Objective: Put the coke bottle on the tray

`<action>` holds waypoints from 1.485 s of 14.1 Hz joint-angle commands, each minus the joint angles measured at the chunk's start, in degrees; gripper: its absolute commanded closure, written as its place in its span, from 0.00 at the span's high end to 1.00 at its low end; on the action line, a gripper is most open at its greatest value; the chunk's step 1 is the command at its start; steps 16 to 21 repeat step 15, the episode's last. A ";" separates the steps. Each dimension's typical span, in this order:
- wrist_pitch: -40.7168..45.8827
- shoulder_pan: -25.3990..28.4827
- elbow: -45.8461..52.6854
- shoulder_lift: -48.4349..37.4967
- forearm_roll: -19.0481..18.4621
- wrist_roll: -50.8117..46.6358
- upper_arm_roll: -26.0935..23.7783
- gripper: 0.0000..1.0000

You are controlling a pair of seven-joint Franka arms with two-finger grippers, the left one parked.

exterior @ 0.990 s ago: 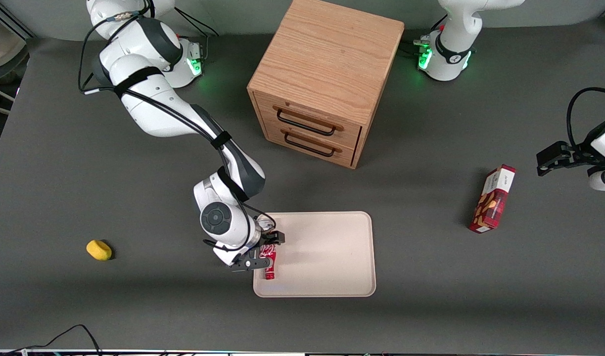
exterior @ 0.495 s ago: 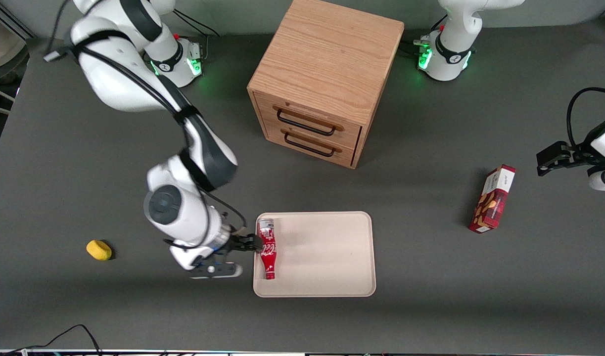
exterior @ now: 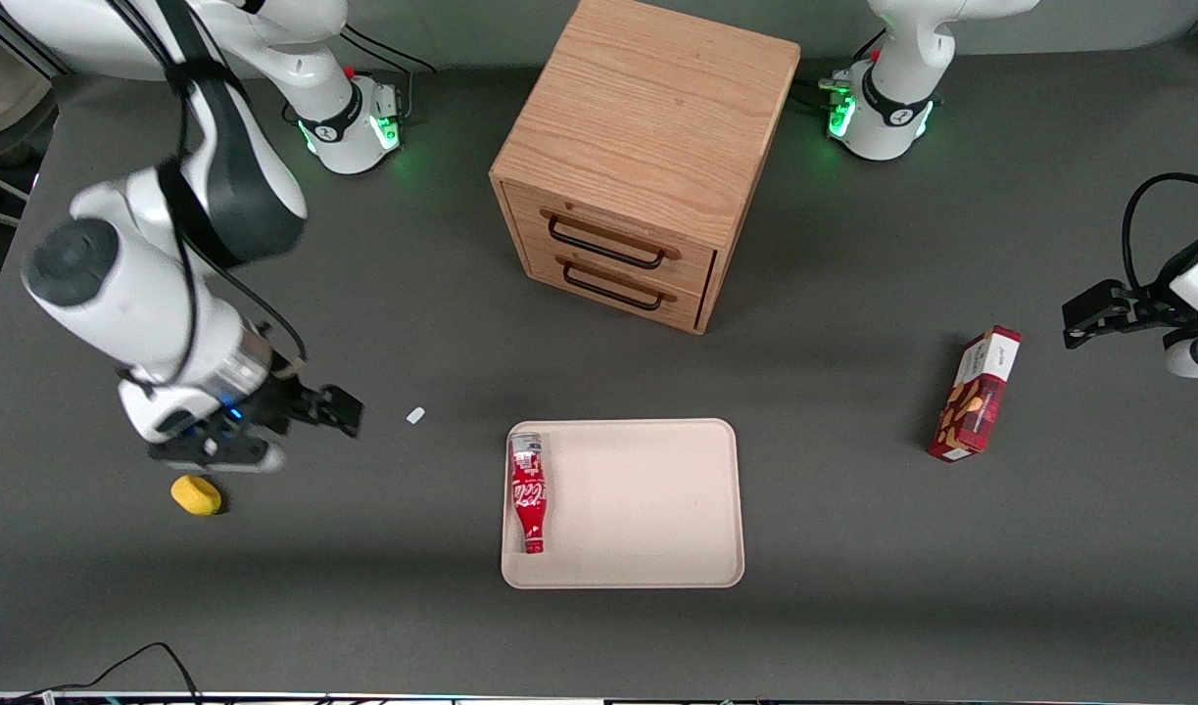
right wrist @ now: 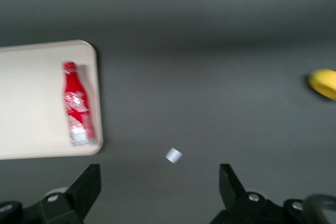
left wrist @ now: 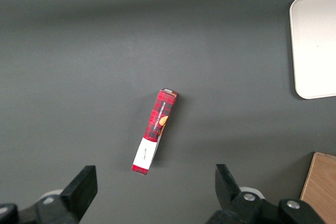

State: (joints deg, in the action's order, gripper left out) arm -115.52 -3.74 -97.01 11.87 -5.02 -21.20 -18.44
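The coke bottle (exterior: 528, 494) lies flat on the beige tray (exterior: 647, 504), along the tray's short edge nearest the working arm, its silver base end pointing away from the front camera. It also shows in the right wrist view (right wrist: 77, 103) on the tray (right wrist: 31, 103). My right gripper (exterior: 290, 426) is open and empty, raised above the table well away from the tray, toward the working arm's end. Its fingers spread wide in the wrist view (right wrist: 160, 187), holding nothing.
A small white scrap (exterior: 415, 415) lies on the table between gripper and tray. A yellow object (exterior: 196, 494) lies far below the gripper, off to its side. A wooden drawer cabinet (exterior: 638, 157) stands farther from the camera than the tray. A red snack box (exterior: 976, 394) lies toward the parked arm's end.
The gripper let go of the bottle, which now lies on the tray. The arm rose and drew back toward its own end of the table.
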 commanded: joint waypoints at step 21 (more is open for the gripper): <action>22.88 -7.69 1.20 -14.94 5.46 13.99 3.41 1.00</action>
